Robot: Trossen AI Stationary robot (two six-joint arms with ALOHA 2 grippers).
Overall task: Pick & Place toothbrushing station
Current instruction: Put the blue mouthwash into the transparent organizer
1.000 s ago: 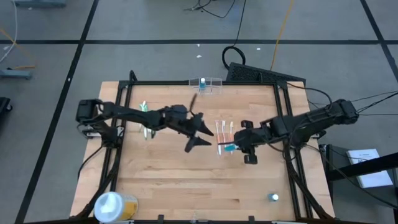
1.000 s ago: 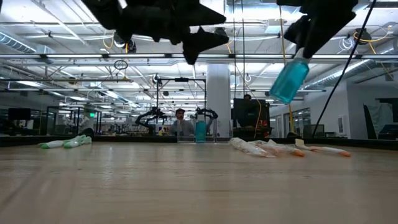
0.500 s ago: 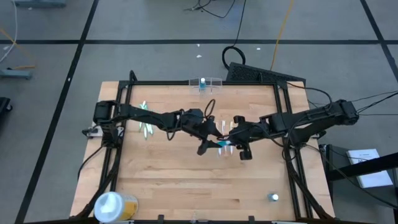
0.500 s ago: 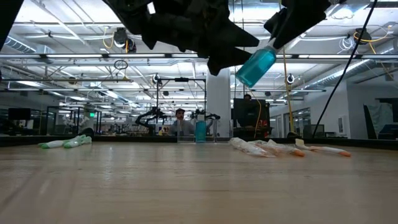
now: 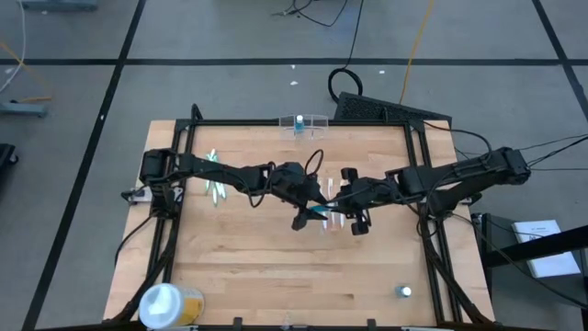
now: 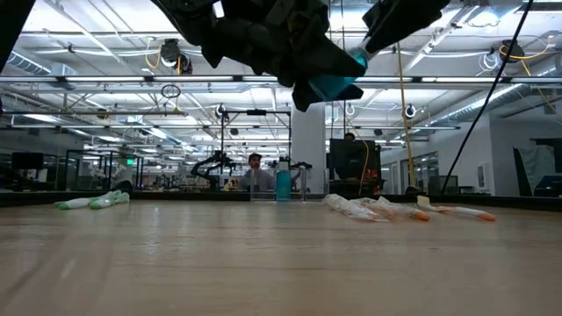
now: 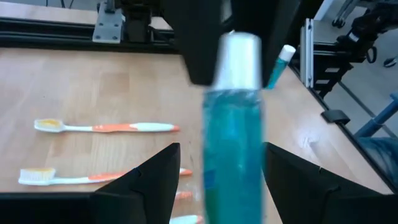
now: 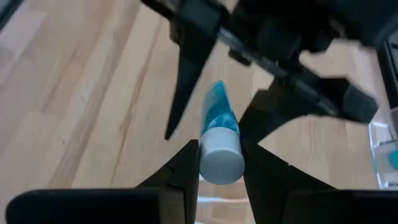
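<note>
While the right gripper (image 8: 219,163) stays clamped on the tube's (image 7: 232,137) cap, the left gripper (image 7: 214,168) has closed in, fingers spread around its body: a handover looks near. Well beyond the tube, the station (image 5: 304,122) sits at the table's far edge.

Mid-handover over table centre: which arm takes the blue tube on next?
Left. The left gripper is open around the blue tube, whose cap end the right gripper grips above the table.
</note>
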